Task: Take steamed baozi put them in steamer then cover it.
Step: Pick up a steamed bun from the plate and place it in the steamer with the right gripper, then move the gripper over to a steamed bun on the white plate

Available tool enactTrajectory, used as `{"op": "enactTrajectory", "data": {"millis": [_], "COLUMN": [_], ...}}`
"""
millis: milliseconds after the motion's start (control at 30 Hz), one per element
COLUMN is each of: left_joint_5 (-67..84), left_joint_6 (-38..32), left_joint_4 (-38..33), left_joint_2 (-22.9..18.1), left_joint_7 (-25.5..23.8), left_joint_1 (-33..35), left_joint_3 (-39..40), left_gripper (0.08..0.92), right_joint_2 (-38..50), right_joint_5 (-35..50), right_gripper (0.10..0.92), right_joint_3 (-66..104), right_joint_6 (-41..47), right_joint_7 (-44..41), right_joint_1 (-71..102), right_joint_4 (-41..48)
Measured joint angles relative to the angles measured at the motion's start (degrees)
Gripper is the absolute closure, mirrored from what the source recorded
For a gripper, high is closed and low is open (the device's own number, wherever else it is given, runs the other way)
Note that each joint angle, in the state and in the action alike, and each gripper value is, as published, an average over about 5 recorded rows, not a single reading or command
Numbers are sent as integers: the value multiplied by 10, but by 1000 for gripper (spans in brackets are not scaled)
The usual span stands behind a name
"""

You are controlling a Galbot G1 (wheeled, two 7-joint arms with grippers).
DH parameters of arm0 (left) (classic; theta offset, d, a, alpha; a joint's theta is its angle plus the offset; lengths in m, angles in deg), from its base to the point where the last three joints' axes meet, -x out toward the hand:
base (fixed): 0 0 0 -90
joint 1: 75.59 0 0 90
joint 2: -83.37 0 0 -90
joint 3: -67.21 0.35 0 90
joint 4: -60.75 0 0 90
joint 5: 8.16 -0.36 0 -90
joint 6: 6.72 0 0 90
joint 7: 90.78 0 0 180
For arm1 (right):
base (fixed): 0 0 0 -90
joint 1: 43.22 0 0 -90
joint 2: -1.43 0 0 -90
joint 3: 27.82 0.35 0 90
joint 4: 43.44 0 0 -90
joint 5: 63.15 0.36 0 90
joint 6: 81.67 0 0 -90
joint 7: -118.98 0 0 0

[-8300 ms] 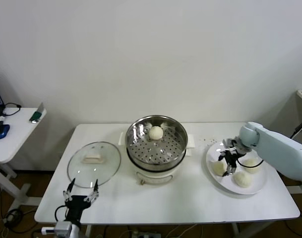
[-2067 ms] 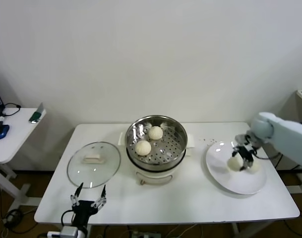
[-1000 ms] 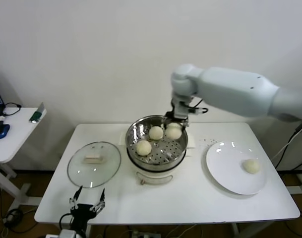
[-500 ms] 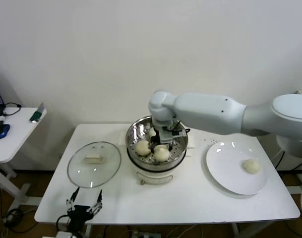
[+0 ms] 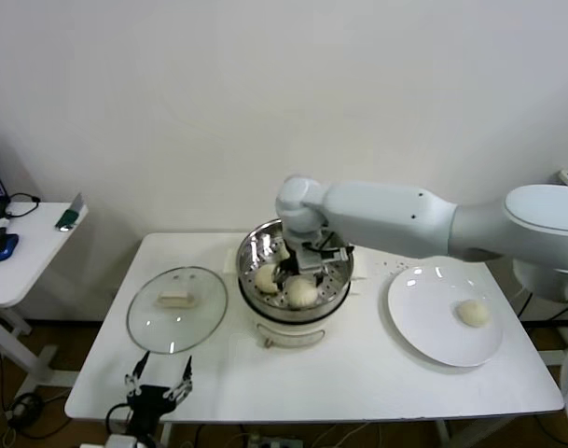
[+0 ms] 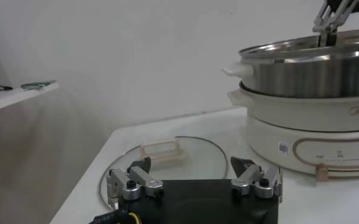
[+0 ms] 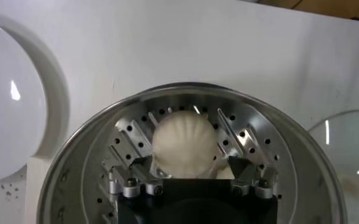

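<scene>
The steamer (image 5: 339,280) stands mid-table with three baozi showing on its perforated tray, one (image 5: 267,277) at the left, one (image 5: 302,292) at the front and one partly hidden at the back. My right gripper (image 5: 307,264) hangs inside the pot, partly hiding the tray's back. In the right wrist view this gripper (image 7: 191,178) is open, and a baozi (image 7: 184,145) rests on the tray between its spread fingers, untouched. One more baozi (image 5: 470,313) lies on the white plate (image 5: 423,327). The cover (image 5: 176,308) lies flat left of the steamer. My left gripper (image 6: 191,172) waits open at the table's front edge, near the cover (image 6: 167,155).
A side table (image 5: 22,252) with a mouse and cables stands at the far left. The wall runs close behind the steamer. The steamer's white base (image 6: 301,131) rises just beyond the lid in the left wrist view.
My right gripper carried a baozi from above the pot's back rim down into the steamer, then opened and let it go on the tray. The left arm stayed put.
</scene>
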Motion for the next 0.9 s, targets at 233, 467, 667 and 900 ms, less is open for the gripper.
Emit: {"op": "enactTrajectory", "data": {"millis": [233,467,667,900], "left_joint_5": [-4,-10,-15,-18], "left_joint_6": [0,2,2,4], "left_joint_4": [-2,-3,-3,-3], "left_joint_2": [0,3,4,6], "left_joint_7": [1,2,2,2], "left_joint_1": [-1,-5,-7,-7], "left_joint_3": [3,12,18,18], "left_gripper": [177,177,177,177], "right_joint_2": [46,118,196,288], "right_joint_5": [42,142,219,235], "right_gripper": [203,203,203,203], "right_joint_3": [-19,-79,-104,-70], "right_joint_6": [24,117,227,316], "right_joint_7": [33,73,69,46], "right_joint_1": [-44,-95,-106,-47], "right_joint_4": [16,31,31,45]}}
